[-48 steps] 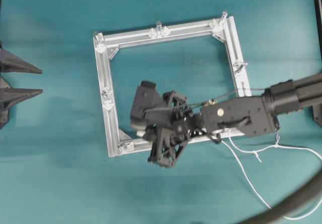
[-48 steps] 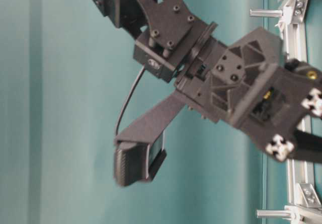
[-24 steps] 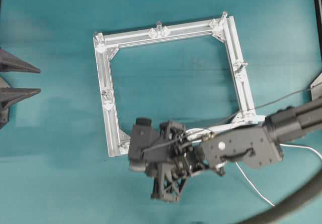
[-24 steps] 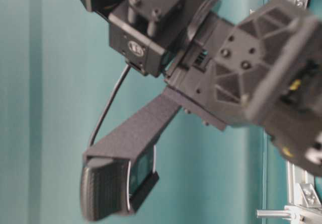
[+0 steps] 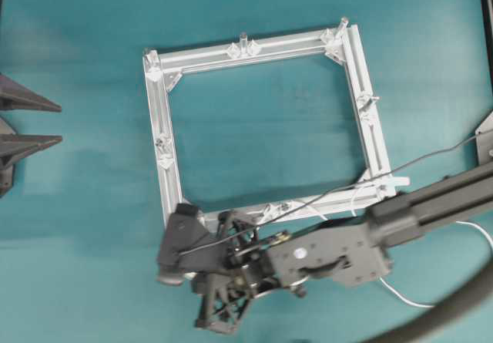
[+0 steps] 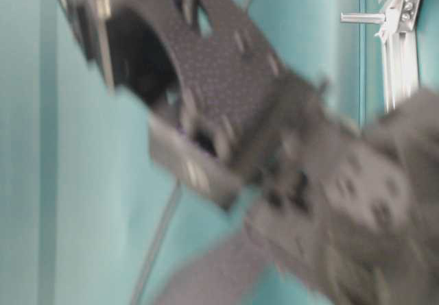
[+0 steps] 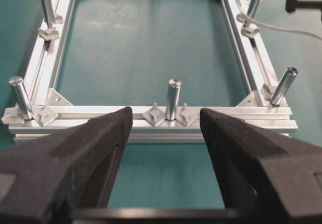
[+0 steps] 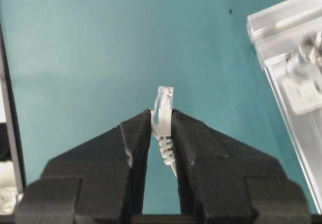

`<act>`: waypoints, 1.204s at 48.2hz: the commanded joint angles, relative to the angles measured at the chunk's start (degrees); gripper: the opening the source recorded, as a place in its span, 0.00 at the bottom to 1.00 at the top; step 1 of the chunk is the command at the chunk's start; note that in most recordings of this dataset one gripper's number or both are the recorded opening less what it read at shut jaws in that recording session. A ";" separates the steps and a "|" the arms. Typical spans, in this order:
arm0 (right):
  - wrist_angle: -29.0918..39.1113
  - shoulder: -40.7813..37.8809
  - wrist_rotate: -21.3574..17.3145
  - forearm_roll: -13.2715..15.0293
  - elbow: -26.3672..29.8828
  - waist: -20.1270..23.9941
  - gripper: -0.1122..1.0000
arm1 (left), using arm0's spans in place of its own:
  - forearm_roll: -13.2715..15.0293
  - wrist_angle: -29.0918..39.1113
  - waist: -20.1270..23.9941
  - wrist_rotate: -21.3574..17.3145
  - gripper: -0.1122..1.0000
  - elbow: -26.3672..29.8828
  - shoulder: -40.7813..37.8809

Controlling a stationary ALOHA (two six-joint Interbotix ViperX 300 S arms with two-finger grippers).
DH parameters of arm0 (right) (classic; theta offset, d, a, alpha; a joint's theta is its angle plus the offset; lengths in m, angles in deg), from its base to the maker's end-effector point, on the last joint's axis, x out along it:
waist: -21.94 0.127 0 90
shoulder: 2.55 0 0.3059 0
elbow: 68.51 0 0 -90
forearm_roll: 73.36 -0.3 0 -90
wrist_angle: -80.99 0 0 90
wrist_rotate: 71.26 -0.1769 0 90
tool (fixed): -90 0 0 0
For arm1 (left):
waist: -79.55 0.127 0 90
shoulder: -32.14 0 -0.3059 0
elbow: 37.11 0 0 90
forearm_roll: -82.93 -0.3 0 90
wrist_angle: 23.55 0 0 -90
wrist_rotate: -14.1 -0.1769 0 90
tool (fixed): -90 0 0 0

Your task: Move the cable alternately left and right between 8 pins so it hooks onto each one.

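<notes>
Cable (image 8: 163, 114) plug pinched in right tool (image 8: 162, 126), beside frame (image 8: 282, 38)

The table-level view is smeared by motion: the right arm (image 6: 274, 175) fills it as a grey blur, its gripper indistinguishable, and only one corner of the frame (image 6: 401, 44) with a pin (image 6: 360, 18) reads clearly at two o'clock. Overhead, the right gripper (image 5: 212, 277) is buried under its own wrist hardware at seven o'clock, and the frame's corner there is covered by it. The cable (image 5: 400, 300) shows only in short stretches beside the arm, running off at four o'clock. The left gripper (image 5: 23, 127) is cut by the nine o'clock edge, only its finger tips showing
</notes>
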 commanded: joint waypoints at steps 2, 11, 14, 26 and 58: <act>2.72 -1.49 0.18 0.00 6.94 0.00 0.23 | -0.18 -0.26 -0.18 0.18 0.71 0.62 -0.44; 6.68 -6.15 -1.93 0.00 15.29 -1.85 0.23 | -0.18 -0.26 -0.18 0.18 0.71 0.62 -0.44; 7.65 -7.12 -4.92 0.18 17.40 -2.64 0.23 | -0.18 -0.26 -0.18 0.18 0.71 0.62 -0.44; 7.65 -9.05 -15.38 3.25 21.80 -5.80 0.23 | -0.18 -0.26 -0.18 0.18 0.71 0.53 -0.44; 7.65 -8.35 -33.75 14.68 18.72 -8.96 0.23 | -0.18 -0.26 -0.18 0.18 0.71 0.53 -0.44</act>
